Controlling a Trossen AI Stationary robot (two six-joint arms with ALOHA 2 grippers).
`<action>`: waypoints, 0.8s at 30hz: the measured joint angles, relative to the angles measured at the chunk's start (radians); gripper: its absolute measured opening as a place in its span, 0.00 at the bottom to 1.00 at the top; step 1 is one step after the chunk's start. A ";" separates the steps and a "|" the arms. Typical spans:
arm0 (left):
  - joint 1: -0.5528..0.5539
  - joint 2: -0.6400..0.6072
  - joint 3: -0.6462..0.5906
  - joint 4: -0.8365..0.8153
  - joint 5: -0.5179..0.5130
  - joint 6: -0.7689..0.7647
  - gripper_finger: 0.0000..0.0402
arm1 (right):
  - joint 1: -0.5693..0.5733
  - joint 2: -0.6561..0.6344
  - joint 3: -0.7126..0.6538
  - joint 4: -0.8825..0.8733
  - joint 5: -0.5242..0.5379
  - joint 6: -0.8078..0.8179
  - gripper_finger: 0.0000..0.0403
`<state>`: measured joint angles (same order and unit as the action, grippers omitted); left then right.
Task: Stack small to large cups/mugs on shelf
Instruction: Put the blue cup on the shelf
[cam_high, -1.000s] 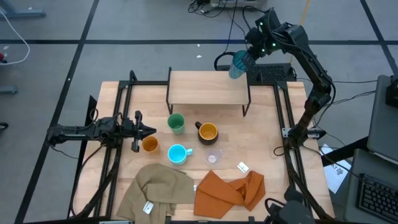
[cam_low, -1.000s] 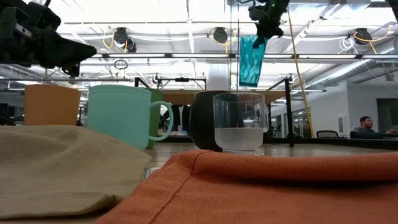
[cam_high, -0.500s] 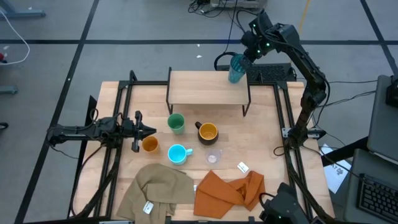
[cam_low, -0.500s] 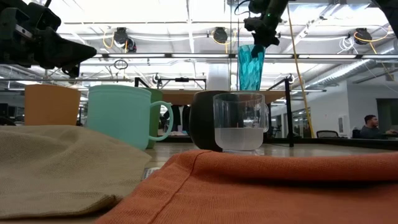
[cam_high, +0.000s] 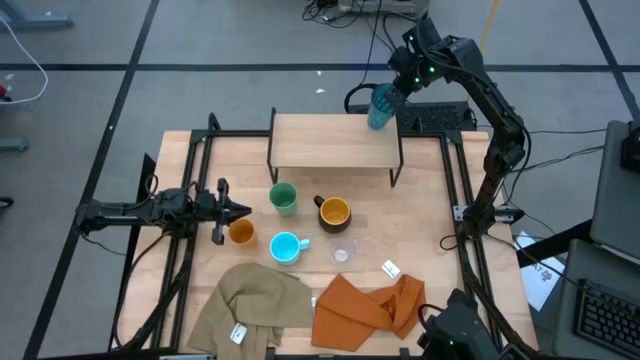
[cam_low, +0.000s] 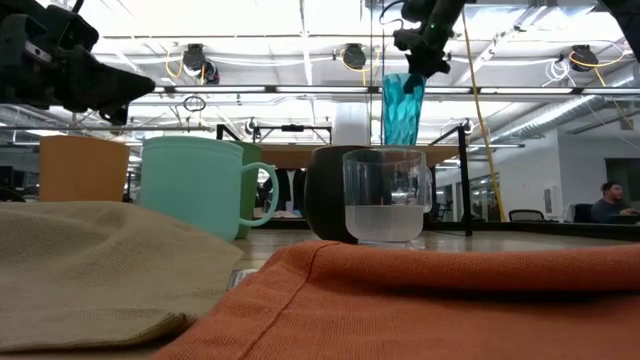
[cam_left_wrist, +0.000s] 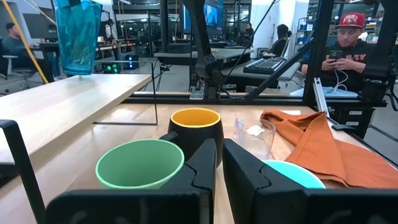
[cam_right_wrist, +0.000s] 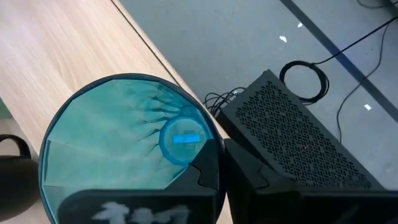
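Overhead: right pincer (cam_high: 392, 88) clenched on the teal tumbler (cam_high: 381, 108) at the shelf (cam_high: 330, 143)'s back right corner; most of the board lies bare. Left pincer (cam_high: 240, 210), clamped shut and empty, waits just beside the orange cup (cam_high: 240, 233) at the counter (cam_high: 420, 215)'s left.

Low view: the tumbler hangs upright above the shelf's right end.

Right wrist view: tumbler rim overlaps the shelf edge.
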<state>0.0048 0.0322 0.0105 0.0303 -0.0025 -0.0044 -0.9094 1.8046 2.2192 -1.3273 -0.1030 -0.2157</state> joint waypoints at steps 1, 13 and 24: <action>0.000 0.000 0.000 -0.004 0.000 0.000 0.08 | 0.000 0.000 0.000 -0.007 -0.002 0.002 0.00; 0.000 0.000 0.000 -0.004 0.000 -0.004 0.08 | 0.000 0.000 0.000 -0.041 -0.003 0.000 0.00; 0.000 0.000 0.000 -0.004 0.000 -0.004 0.08 | 0.001 0.000 0.000 -0.061 -0.006 -0.005 0.01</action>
<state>0.0048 0.0323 0.0105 0.0265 -0.0025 -0.0086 -0.9081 1.8050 2.2189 -1.3888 -0.1086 -0.2207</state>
